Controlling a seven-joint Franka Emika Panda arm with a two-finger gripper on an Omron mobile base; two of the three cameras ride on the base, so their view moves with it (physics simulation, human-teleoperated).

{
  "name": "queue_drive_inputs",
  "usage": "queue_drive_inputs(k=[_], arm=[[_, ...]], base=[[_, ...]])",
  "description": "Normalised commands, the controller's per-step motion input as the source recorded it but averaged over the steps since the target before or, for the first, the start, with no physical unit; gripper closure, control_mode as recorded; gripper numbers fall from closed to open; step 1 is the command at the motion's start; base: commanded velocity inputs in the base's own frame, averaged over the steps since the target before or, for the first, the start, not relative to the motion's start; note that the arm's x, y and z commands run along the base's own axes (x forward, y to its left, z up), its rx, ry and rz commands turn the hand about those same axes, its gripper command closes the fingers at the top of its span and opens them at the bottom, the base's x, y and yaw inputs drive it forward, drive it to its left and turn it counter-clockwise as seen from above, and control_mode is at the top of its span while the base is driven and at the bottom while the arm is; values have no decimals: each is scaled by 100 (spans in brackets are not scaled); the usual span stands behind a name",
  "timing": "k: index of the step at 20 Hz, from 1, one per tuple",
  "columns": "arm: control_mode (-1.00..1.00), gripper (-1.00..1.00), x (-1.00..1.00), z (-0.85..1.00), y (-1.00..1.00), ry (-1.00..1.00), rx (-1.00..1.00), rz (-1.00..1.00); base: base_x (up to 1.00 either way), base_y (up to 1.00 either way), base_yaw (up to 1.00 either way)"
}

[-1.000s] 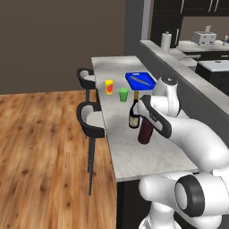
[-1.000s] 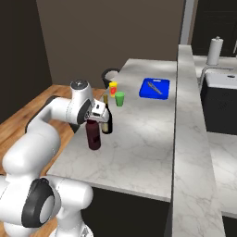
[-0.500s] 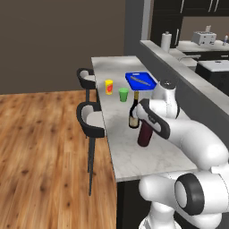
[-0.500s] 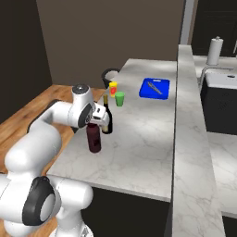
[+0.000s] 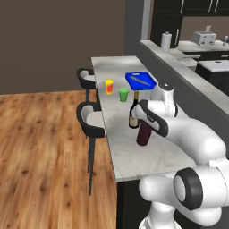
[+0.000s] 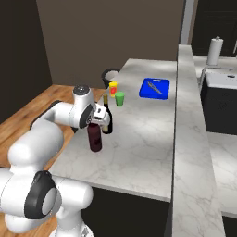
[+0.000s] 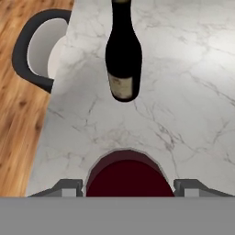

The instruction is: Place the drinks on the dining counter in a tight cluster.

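Gripper (image 7: 128, 186) sat astride the squat maroon bottle (image 5: 143, 133), one finger on each flank, grasping it. Bottle appeared to be held just above the marble surface (image 5: 134, 156), near its stool-side edge. Wine bottle (image 5: 133, 112) stood upright just beside the maroon one, at about 11 o'clock from it in the left base view, a narrow gap between them.

Step in hand, as I judged it: setting the maroon bottle next to the wine bottle to build the cluster. Next move would call for keeping hold and moving the maroon bottle a little closer to the wine bottle.

Count: two drinks bottles seen here; one yellow cup (image 5: 108, 86) and one green cup (image 5: 123, 94) at 12 o'clock beyond them; one blue cutting board (image 5: 140, 81); two black stools (image 5: 91, 121).
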Motion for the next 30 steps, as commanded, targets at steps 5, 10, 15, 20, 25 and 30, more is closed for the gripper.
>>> queue_drive_inputs(k=[5,10,15,20,25,30], arm=[[-100,100,24,0,0,0,0,0],[-100,100,18,-1,0,0,0,0],[-100,100,16,-2,0,0,0,0],[-100,100,9,-6,0,0,0,0],[-100,100,5,-13,0,0,0,0],[-100,100,3,-14,0,0,0,0]], base=[[0,0,0],[0,0,0],[0,0,0],[0,0,0],[0,0,0],[0,0,0]])
